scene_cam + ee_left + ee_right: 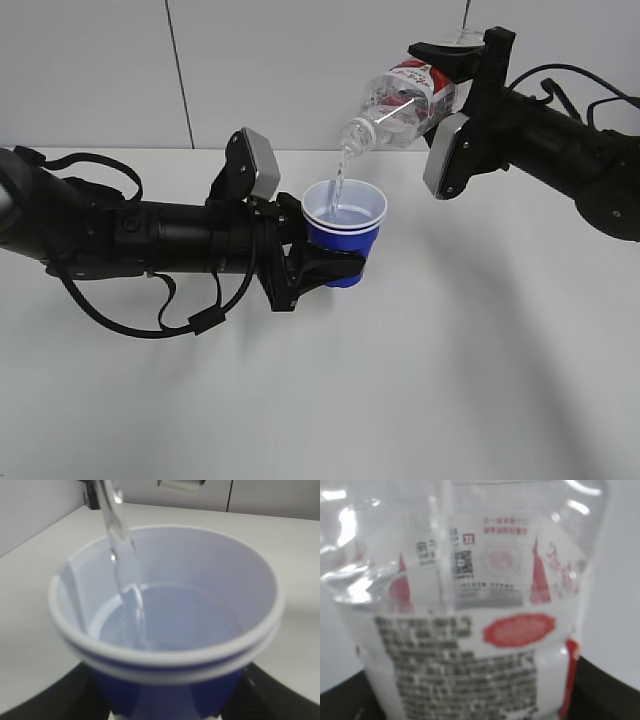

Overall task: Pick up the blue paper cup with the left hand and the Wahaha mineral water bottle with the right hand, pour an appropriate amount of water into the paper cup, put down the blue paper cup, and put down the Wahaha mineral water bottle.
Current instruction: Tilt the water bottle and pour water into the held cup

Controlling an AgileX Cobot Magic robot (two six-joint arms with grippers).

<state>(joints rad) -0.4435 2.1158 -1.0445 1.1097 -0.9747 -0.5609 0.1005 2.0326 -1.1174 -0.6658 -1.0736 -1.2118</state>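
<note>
The blue paper cup point(345, 230), white inside with a doubled rim, is held upright above the table by my left gripper point(335, 268), which is shut on its blue wall. In the left wrist view the cup point(165, 680) fills the frame and holds some water. My right gripper point(462, 62) is shut on the Wahaha mineral water bottle point(405, 100), tilted neck-down to the left above the cup. A thin stream of water point(340, 180) runs from the capless neck into the cup and shows in the left wrist view point(117, 535). The bottle's red-and-white label point(470, 650) fills the right wrist view.
The white table point(450, 380) lies under both arms. A grey panelled wall point(100, 70) stands behind it. Black cables point(150, 315) hang in loops from the left arm above the table.
</note>
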